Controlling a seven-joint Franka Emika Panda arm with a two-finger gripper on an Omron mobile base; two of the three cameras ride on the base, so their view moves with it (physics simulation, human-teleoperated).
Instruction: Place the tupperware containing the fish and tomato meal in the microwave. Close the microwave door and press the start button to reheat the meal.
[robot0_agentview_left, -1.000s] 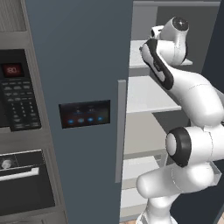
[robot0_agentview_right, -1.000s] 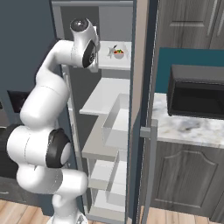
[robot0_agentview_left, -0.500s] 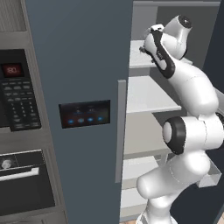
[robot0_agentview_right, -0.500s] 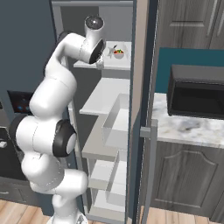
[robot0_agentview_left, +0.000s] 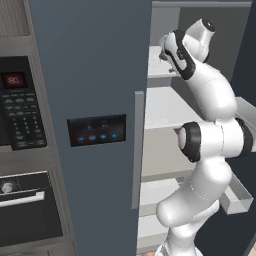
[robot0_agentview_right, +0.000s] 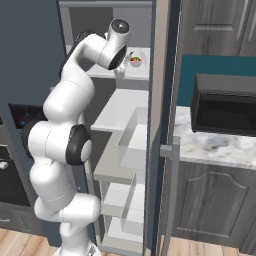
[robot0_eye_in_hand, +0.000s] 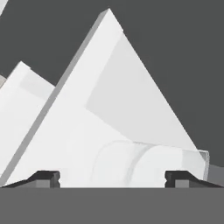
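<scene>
We are still on the fetching step, our gripper (robot0_eye_in_hand: 112, 178) with jaws apart just short of the tupperware (robot0_agentview_right: 135, 62) on the top fridge shelf (robot0_agentview_right: 142, 74) low in the wrist view, having swung nearer over the last second, so next we straddle the box and close.

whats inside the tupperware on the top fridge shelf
In the right base view the tupperware holds red tomato bits with something pale beside them. The view is too small to tell the fish. The rest of the contents can't be made out either.
</scene>
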